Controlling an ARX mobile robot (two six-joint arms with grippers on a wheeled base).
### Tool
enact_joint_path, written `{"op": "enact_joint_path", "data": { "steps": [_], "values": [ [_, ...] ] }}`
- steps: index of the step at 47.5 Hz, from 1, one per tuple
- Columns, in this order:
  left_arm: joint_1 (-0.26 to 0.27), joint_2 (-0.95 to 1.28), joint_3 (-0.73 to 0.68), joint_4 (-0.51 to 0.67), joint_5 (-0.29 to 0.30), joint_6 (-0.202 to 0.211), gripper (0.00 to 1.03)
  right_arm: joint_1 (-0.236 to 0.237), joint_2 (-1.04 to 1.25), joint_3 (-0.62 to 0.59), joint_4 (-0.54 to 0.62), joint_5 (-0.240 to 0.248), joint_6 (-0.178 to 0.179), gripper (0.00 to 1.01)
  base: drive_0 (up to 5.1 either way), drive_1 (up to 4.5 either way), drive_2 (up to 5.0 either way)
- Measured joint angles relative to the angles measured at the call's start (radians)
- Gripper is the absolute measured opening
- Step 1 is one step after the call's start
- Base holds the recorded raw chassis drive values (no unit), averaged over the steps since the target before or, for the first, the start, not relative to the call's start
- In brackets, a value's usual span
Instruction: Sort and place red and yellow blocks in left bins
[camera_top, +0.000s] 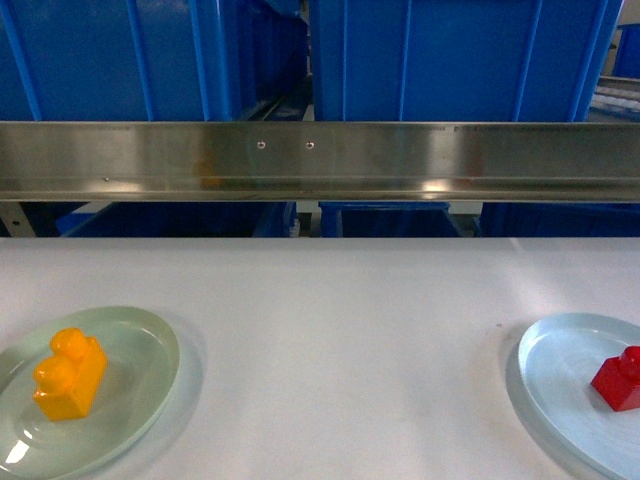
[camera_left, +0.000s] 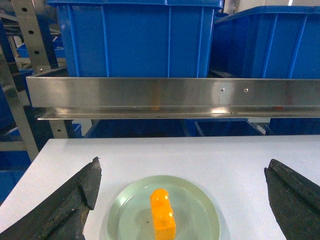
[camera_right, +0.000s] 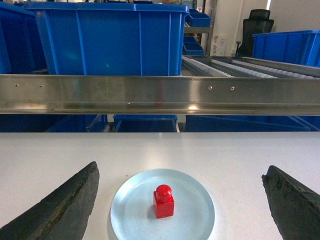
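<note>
The long brushed stainless-steel rail (camera_top: 320, 160) spans the scene and serves as the landmark. Behind and above it stand the large deep blue plastic crates (camera_top: 130, 55), the left bins of the task, ribbed-sided and far bigger than anything else here. In front of and below the rail lies the white table (camera_top: 330, 340). On it, well forward of the rail's left end, sits a pale green round plate (camera_top: 150, 350); forward of its right end, a pale blue round plate (camera_top: 560, 370).

Both grippers hover with jaws spread wide and nothing between them: the left gripper (camera_left: 182, 200) straddles the green plate, the right gripper (camera_right: 180, 200) the blue one.

The orange-yellow glossy two-stud brick (camera_top: 68, 375) rests on the green plate, and the smaller bright red single-stud brick (camera_top: 620, 380) on the blue plate. Neither brick is grasped or binned, so by my judgement the whole sort remains ahead.
</note>
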Motion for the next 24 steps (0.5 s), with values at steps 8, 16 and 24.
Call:
{"op": "enact_joint_path", "data": {
  "steps": [8,16,24],
  "values": [
    [0.000,0.000,0.000,0.000,0.000,0.000,0.98,0.000,0.000,0.000,0.000,0.000,0.000,0.98,0.0,0.00,0.0],
    [0.000,0.000,0.000,0.000,0.000,0.000,0.98,0.000,0.000,0.000,0.000,0.000,0.000,0.98,0.0,0.00,0.0],
    [0.000,0.000,0.000,0.000,0.000,0.000,0.98,0.000,0.000,0.000,0.000,0.000,0.000,0.98,0.0,0.00,0.0]
  ]
}}
